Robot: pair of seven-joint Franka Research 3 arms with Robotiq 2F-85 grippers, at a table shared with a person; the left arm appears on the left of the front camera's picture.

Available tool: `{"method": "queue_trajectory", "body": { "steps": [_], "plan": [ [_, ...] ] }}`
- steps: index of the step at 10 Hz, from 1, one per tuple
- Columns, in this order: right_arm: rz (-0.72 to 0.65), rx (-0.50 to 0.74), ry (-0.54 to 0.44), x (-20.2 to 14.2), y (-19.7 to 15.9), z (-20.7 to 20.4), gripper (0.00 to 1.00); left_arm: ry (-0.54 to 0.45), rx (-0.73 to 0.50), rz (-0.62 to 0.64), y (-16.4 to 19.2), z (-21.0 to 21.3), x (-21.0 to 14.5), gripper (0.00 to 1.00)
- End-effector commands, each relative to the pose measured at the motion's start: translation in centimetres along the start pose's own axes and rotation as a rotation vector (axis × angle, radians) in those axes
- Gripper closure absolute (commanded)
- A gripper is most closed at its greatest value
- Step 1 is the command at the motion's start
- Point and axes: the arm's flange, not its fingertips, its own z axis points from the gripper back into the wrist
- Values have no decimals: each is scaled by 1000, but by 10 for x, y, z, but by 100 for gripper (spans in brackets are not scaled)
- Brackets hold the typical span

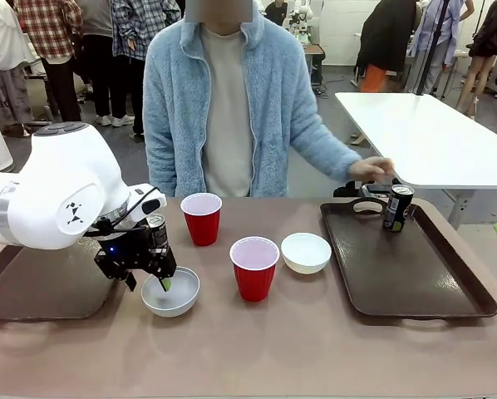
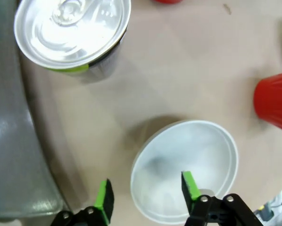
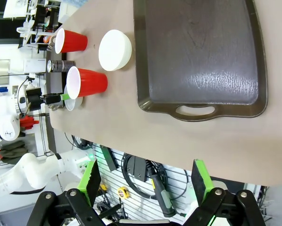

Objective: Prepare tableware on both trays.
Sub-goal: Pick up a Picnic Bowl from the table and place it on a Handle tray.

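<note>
My left gripper (image 1: 149, 279) (image 2: 147, 190) stands open astride the left rim of a white bowl (image 1: 173, 293) (image 2: 188, 165), one green pad (image 2: 190, 184) inside and the other outside, neither touching. A dark can (image 1: 156, 233) (image 2: 72, 33) stands just behind it, beside the left tray (image 1: 41, 287) (image 2: 9, 141). Two red cups (image 1: 202, 218) (image 1: 254, 268) and a second white bowl (image 1: 306, 252) sit mid-table. The right tray (image 1: 415, 274) (image 3: 202, 56) carries a black-green can (image 1: 397, 208). My right gripper (image 3: 145, 175) hangs open off the table's edge, holding nothing.
A person in a blue fleece stands at the far side, one hand (image 1: 371, 169) by the right tray's far edge. A second white table (image 1: 431, 137) stands behind to the right. Cables and tools hang below the table edge in the right wrist view.
</note>
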Motion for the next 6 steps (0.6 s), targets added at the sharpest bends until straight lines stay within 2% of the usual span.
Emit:
{"method": "queue_trajectory", "body": {
  "steps": [1,2,3,5,6],
  "plan": [
    [-5,21,-1,2,-1,-1,0,11,-4,7,-2,-5,3,100],
    [-5,21,-1,2,-1,-1,0,28,21,20,-1,-8,5,100],
    [-5,21,-1,2,-1,-1,0,33,34,19,-2,-8,6,83],
    [-5,21,-1,2,-1,-1,0,36,48,17,-1,-7,7,100],
    [-5,21,-1,2,-1,-1,0,39,52,15,-1,-7,8,100]
  ]
}}
